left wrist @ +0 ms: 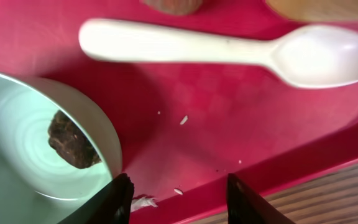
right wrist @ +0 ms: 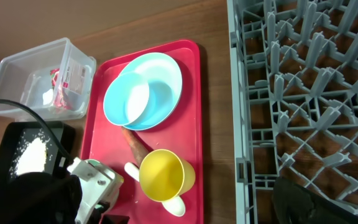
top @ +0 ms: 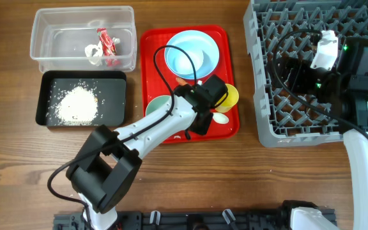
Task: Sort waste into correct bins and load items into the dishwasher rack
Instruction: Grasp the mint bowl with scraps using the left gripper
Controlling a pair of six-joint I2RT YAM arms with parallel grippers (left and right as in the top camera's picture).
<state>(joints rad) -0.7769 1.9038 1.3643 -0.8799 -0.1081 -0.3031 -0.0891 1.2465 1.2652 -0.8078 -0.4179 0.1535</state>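
Hovering over red tray (left wrist: 229,137), left fingers (left wrist: 114,199) half-open

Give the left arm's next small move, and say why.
Probably shift the left end effector sideways over the round mint-green bowl to reach the small dark brown lump inside it: its jaws stand apart over the bare flat red serving tray, holding nothing, and that waste is unsorted.

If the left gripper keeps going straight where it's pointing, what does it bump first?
The left gripper would most likely meet the bare red tray, just beside the mint-green bowl and short of the white spoon. Depth is unclear, so it might clip the bowl's rim.
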